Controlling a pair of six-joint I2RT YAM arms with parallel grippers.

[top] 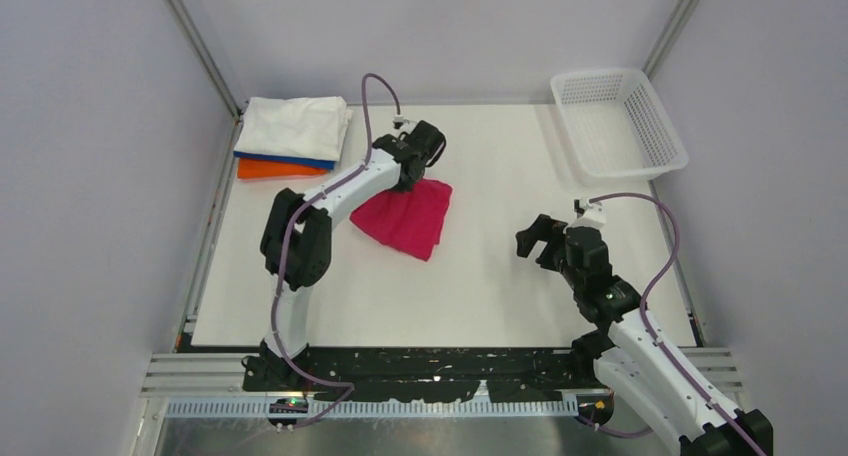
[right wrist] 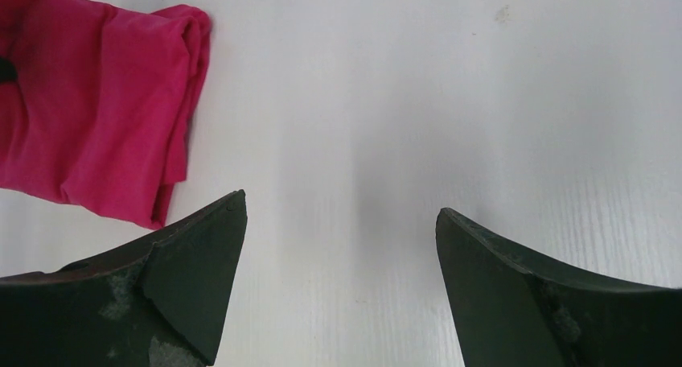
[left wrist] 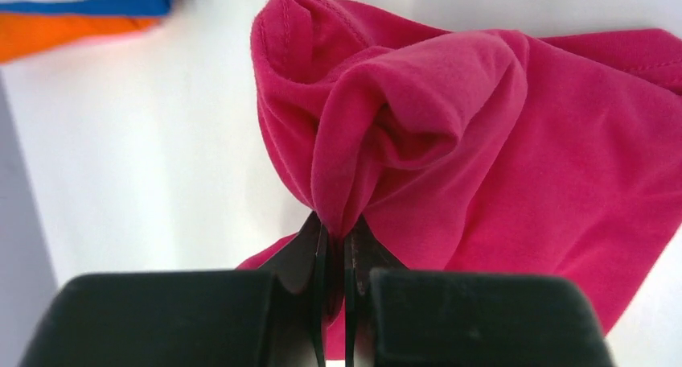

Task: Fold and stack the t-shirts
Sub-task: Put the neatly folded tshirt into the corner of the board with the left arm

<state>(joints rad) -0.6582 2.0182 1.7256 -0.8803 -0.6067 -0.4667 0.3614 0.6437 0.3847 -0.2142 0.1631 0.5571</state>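
The left gripper [left wrist: 336, 237] is clenched on a bunched fold of the magenta shirt [left wrist: 499, 142], at that shirt's far edge. The rest of the shirt lies folded on the table [top: 480, 276], left of centre. In the far left corner the white shirt [top: 295, 124] sits on the blue shirt [top: 285, 160] and orange shirt [top: 275, 169]. The right gripper [right wrist: 342, 214] hangs released over bare surface to the right, holding nothing. A mesh basket [top: 620, 121] stands in the far right corner.

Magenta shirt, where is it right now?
Top view: the magenta shirt lies left of table centre, just right of and nearer than the folded shirt stack, its edge pinched by the left gripper.
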